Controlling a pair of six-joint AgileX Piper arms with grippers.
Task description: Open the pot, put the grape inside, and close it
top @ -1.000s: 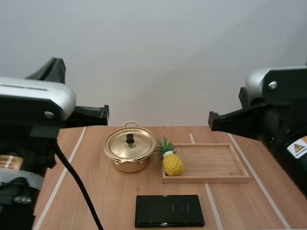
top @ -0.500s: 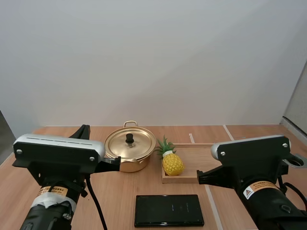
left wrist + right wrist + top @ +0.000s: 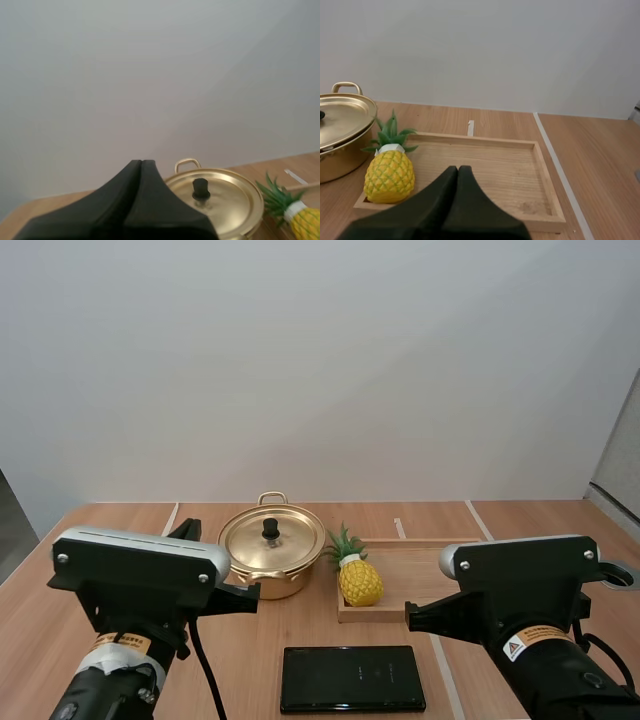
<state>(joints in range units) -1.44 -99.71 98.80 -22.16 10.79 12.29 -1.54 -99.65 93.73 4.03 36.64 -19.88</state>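
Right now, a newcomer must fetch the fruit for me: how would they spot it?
Find the wooden tray right of the gold pot. At its left end, nearest the pot, sits the pineapple: yellow, green-leaved, the only fruit.

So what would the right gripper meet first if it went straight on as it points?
The right gripper would probably meet the wooden tray first, beside the pineapple; depth is unclear.

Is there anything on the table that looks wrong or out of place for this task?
Yes: the fruit standing in the wooden tray, at its end nearest the lidded pot, is a pineapple, not grapes.
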